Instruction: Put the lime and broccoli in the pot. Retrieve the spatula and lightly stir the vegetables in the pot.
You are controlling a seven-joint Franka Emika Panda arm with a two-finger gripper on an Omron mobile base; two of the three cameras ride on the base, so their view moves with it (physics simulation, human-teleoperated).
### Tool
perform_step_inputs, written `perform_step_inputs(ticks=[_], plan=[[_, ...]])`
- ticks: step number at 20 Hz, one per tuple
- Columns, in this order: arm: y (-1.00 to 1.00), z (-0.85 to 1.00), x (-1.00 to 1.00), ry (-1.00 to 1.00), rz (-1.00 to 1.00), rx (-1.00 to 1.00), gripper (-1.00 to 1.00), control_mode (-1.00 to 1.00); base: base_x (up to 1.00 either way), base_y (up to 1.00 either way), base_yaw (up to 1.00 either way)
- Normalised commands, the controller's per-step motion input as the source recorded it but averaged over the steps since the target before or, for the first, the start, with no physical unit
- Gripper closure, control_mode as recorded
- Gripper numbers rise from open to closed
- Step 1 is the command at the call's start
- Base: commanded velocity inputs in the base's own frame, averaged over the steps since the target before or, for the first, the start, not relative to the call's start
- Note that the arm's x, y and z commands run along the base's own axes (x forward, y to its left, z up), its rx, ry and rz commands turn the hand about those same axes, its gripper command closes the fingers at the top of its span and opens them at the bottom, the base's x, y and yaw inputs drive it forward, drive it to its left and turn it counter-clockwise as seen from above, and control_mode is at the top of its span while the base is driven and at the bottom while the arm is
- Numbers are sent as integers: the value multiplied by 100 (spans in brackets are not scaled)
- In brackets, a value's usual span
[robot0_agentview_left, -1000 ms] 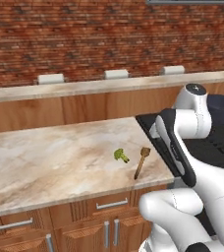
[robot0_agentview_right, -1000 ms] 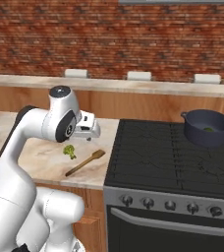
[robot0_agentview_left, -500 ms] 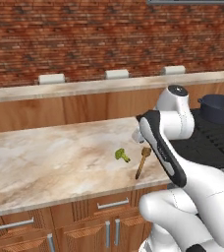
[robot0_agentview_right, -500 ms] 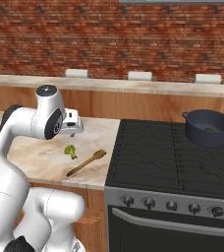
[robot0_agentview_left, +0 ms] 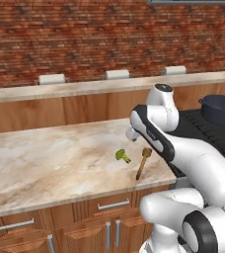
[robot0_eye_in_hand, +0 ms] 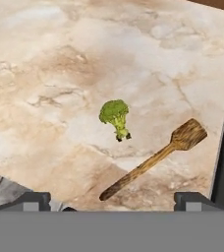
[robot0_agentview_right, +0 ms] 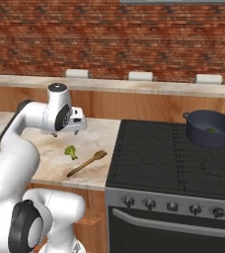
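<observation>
gripper [robot0_agentview_right: 71,131]: jaws spread wide, nothing between them, hovering above the counter over the broccoli
broccoli [robot0_eye_in_hand: 115,116]: lying on the marble counter [robot0_agentview_left: 45,163], just beside the spatula, not touching it
spatula [robot0_eye_in_hand: 155,157]: flat on the counter near its front edge, head toward the stove [robot0_agentview_right: 173,163]
pot [robot0_agentview_right: 209,128]: on the stove's far right burner, well apart from the arm
lime [robot0_agentview_right: 210,130]: small green bit showing inside the pot
backdrop: brick wall [robot0_agentview_left: 85,39]
</observation>
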Motion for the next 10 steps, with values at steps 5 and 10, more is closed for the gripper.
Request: perform_step_inputs(ticks=[5,10], plan=[[45,-51,39,15,0,-10,-100,-100,0,0,0],[22,-63,35,3,0,-5,-100,-100,0,0,0]])
